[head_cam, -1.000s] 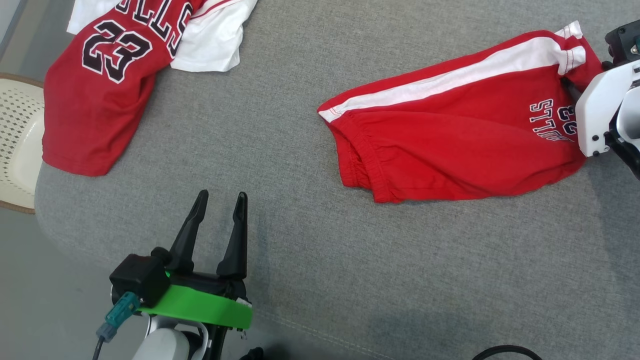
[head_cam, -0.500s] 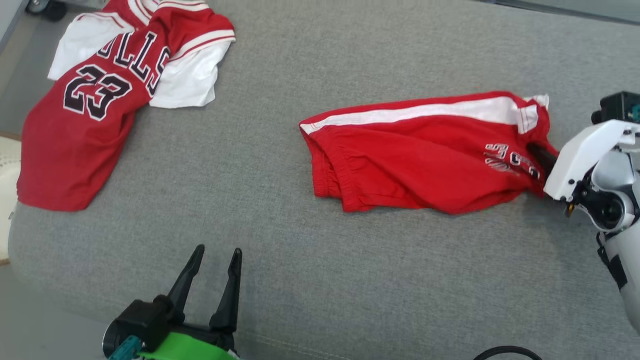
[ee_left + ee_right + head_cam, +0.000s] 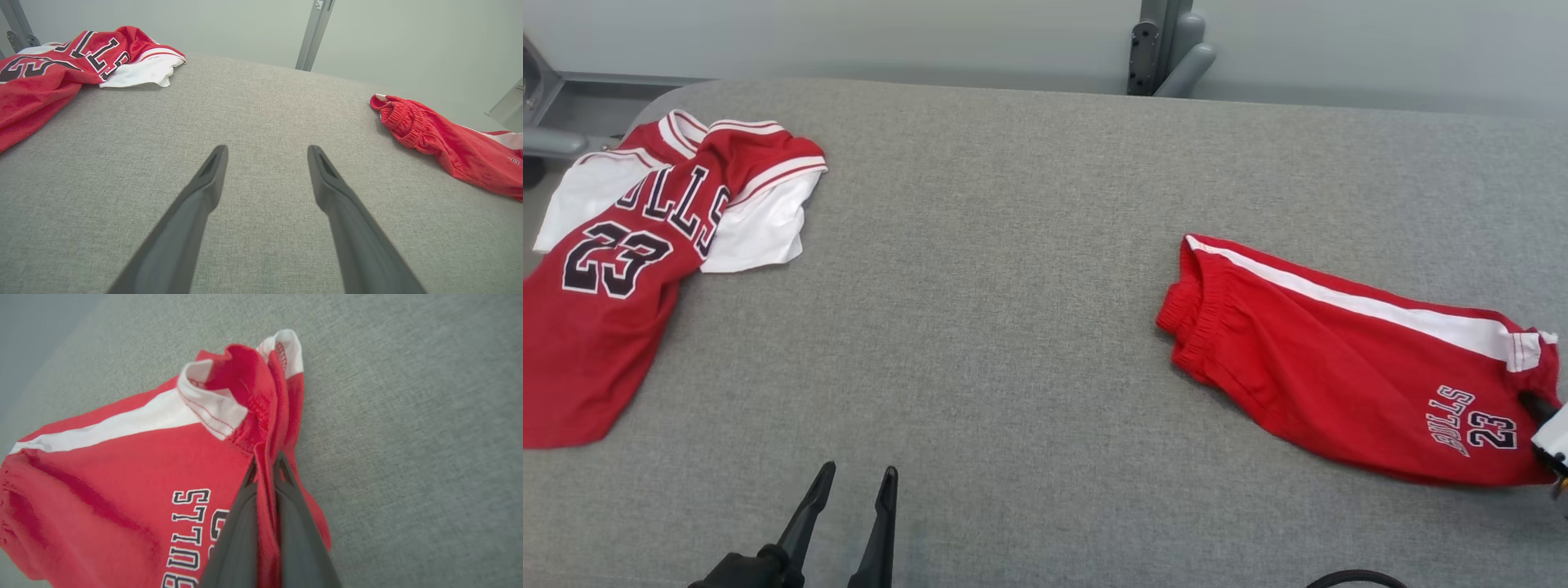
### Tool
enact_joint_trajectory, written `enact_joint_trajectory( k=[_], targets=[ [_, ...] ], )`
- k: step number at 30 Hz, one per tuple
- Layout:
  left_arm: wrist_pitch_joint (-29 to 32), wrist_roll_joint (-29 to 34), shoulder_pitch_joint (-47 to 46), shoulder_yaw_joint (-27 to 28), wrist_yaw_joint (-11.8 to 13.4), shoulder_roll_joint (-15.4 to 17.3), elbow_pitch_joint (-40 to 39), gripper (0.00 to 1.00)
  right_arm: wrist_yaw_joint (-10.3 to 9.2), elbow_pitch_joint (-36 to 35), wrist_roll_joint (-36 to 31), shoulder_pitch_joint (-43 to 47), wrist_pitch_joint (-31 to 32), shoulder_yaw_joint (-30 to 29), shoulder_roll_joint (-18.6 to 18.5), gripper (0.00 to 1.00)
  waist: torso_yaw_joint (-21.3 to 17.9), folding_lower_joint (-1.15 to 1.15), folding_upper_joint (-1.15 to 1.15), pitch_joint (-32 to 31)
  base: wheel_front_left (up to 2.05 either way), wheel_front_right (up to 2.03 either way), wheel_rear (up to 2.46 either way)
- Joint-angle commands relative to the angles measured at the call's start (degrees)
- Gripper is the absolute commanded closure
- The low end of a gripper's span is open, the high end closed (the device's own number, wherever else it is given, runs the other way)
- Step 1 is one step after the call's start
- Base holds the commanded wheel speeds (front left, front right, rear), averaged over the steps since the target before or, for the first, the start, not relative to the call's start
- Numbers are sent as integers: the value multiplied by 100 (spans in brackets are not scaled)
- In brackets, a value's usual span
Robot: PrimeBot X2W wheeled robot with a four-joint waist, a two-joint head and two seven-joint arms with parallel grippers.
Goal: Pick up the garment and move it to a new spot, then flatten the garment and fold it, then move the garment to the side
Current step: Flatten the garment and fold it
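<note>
1. Shorts (image 3: 1339, 367): red with a white side stripe, lying low on the right part of the grey padded surface (image 3: 1013, 269). They are doubled over lengthwise.
2. Long axis: diagonal in the head view. The elastic waistband (image 3: 1192, 318) is the end toward the middle of the surface. The leg hem (image 3: 212, 406) is the end at the right edge, nearer the robot.
3. Right gripper (image 3: 1535, 404): pressed together on the leg end, just beside the "BULLS 23" print (image 3: 1470, 420). The right wrist view shows a fold of red cloth pinched between the two fingers, with the hem bunched up just past the tips.
4. Key relation: the whole length of the shorts runs away from the right gripper, to its left and farther out. The waistband is the free far end. Judgement: any lift or drag would lead with the hem, and the waistband would trail.
5. Left gripper (image 3: 858, 472): fingers spread, nothing between them, raised above the surface at the near edge. It is well apart from the shorts; in the left wrist view the waistband sits ahead and off to the right.
6. Jersey (image 3: 621, 269): red and white, far left, well apart from the shorts and both grippers.
7. Judgement: this looks like the pick-up-and-move step, with the right arm nearer and already gripping. The bare grey stretch between the two garments looks like free room.
</note>
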Motion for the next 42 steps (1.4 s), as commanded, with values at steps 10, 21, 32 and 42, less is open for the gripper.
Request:
enact_joint_trajectory(
  k=[10, 21, 32, 42],
  targets=[
    [-10, 78, -127, -152, -53, -51, 15, 0, -1, -573, -487, -667, 41, -409, 632, 100, -140, 0, 0, -351, 0, 0, 0],
    [-10, -11, -328, -504, -55, 63, 204, 0, -1, -1576, -781, -559, 259, 557, 1917, 100, -146, 0, 0, -214, 0, 0, 0],
    [-10, -152, -474, -698, -49, 63, 484, 0, -1, -208, 101, -1185, -1013, 2024, 1947, 100, 11, 0, 0, -44, 0, 0, 0],
    [-10, -217, -494, -749, -49, -17, 587, 0, -1, 856, 466, -1818, -1911, 3033, 1950, 46, -15, 0, 0, -103, 0, 0, 0]
  ],
)
